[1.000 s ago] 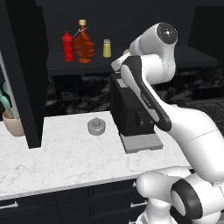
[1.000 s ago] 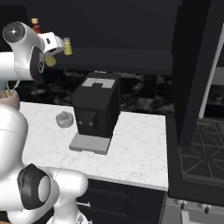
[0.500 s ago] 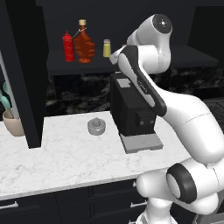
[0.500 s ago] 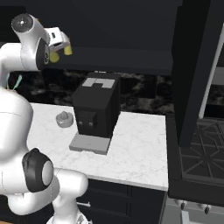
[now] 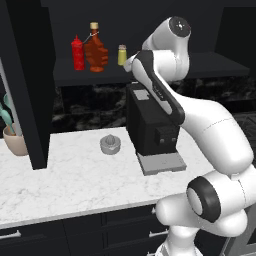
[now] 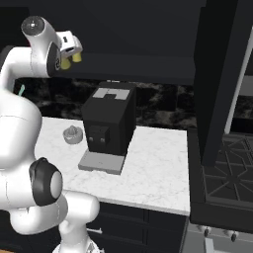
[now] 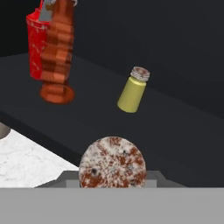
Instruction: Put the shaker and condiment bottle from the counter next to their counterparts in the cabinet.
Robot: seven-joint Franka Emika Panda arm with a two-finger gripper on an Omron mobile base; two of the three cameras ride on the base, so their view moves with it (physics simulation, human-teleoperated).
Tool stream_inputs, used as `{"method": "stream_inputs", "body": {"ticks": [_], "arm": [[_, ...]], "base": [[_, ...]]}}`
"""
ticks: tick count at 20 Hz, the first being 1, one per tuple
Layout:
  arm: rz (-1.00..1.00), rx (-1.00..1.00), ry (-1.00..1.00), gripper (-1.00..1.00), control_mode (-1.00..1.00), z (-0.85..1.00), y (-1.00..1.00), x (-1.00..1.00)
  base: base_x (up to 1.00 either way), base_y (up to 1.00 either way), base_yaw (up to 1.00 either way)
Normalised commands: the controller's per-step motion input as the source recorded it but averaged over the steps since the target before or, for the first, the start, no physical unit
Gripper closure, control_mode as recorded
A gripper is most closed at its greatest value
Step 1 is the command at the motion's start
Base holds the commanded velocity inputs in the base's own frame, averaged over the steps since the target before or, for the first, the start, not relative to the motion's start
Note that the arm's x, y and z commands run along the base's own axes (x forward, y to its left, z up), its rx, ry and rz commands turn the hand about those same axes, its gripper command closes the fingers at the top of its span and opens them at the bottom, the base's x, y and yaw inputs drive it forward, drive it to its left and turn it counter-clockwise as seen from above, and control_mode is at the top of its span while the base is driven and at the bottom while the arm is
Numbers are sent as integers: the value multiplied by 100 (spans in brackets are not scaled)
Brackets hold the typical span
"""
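1. The shaker is clamped in the hand, held up in the air in front of the cabinet shelf. In the hand view its speckled cap faces the camera, end on, between the finger tips.
2. The hand's fingers are drawn together on the shaker; in the right base view the yellow body sticks out beyond the hand's white casing.
3. The condiment bottle stands upright on the shelf, an orange-red faceted bottle with a narrow neck and a yellowish cap.
4. Just left of it, touching or nearly so, stands the slim red squeeze bottle. In the hand view the two overlap, so I cannot tell if they touch.
5. To the right of the condiment bottle, a little apart, a second small yellow shaker stands on the shelf with its pale cap up.
6. The cabinet's open black door hangs above the bench at the left.
7. On the white marble bench below the shelf sits a black coffee machine with a grey drip tray.
8. Left of the machine lies a small grey round object; I cannot tell what it is.
9. At the far left of the bench, beyond the open door, stands a beige pot with greenish handles rising from it.
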Motion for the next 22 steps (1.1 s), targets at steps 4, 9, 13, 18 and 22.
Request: {"method": "stream_inputs", "body": {"ticks": [4,9,13,18,22], "arm": [[0,0,0,100,-100,-19,0,24],[0,0,0,100,-100,-12,0,25],[0,0,0,100,-100,-2,2,28],[0,0,0,100,-100,0,4,28],[0,0,0,100,-100,0,4,27]], "base": [[0,0,0],[0,0,0],[0,0,0],[0,0,0],[0,0,0]]}}
